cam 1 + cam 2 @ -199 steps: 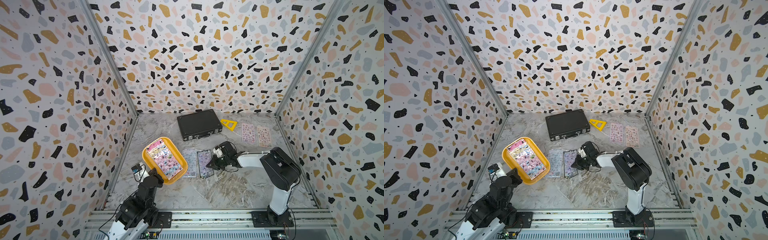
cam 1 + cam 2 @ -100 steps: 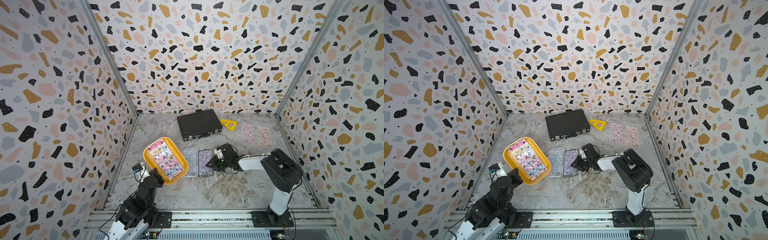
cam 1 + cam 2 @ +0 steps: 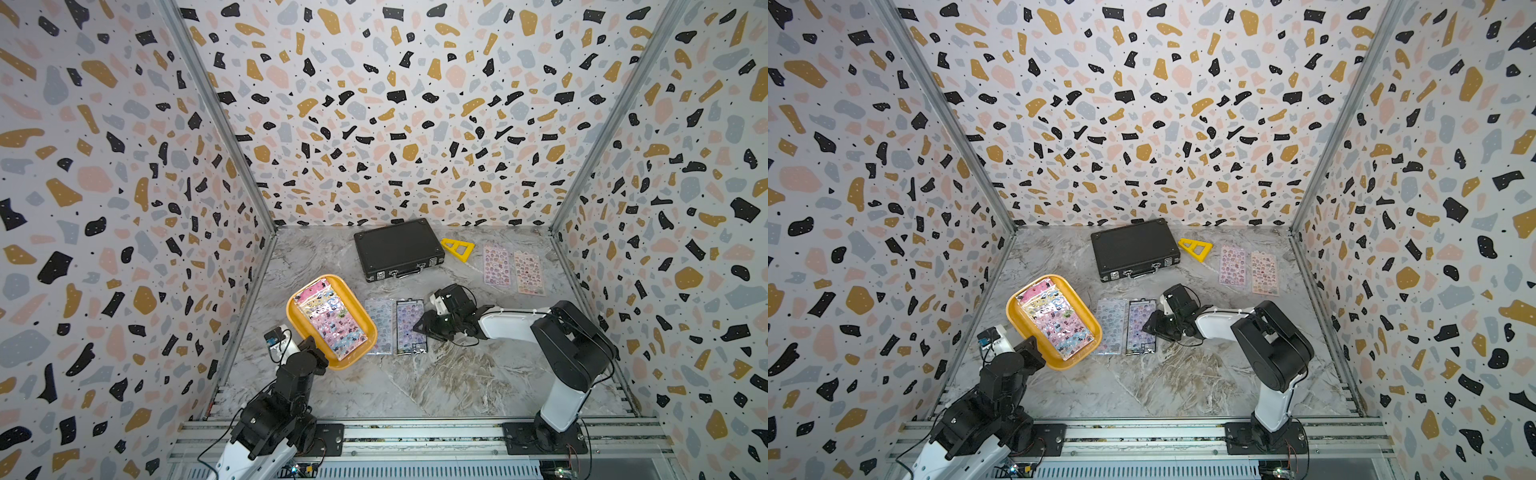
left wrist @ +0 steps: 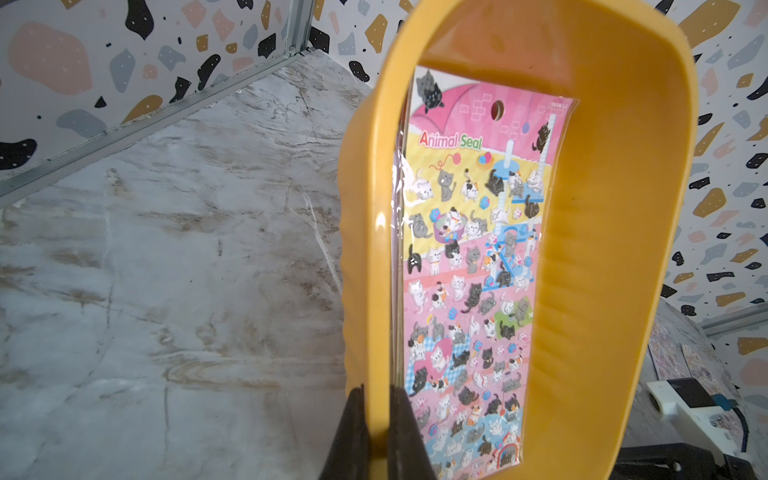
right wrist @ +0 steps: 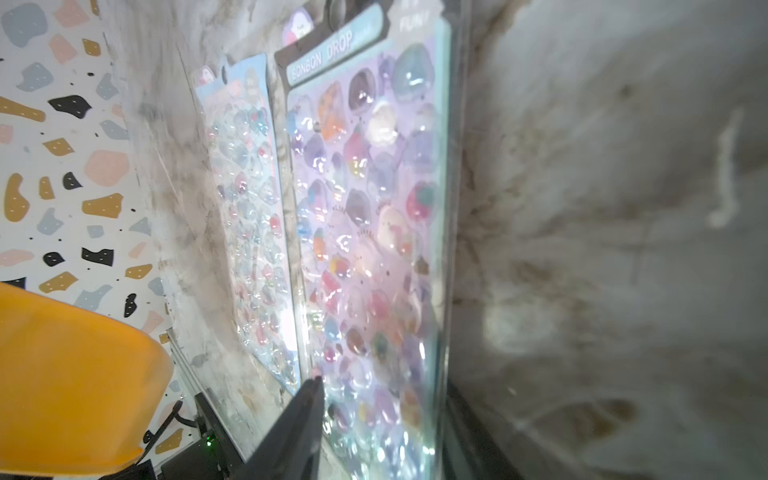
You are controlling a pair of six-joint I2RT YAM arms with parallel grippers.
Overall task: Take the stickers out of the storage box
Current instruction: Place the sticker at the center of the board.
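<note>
Rim of the storage box (image 3: 348, 296) is pinched at its near corner by the left gripper (image 4: 376, 432), jaws pressed onto the yellow wall. A stack of stickers (image 3: 330, 320) is seen lying inside. Just right of the box, a pale sheet (image 3: 380, 324) and a purple sheet (image 3: 410, 326) are laid flat. The right gripper (image 3: 426, 328) is held at the purple sheet's outer edge, jaws parted, nothing pinched. Beyond the box, 2 pink sheets (image 3: 496, 266) are laid right of a black briefcase (image 3: 397, 247) and yellow ruler (image 3: 457, 249). A set-down is judged finished; next, the right gripper must be brought over the box and 1 top sheet pinched by its edge.
</note>
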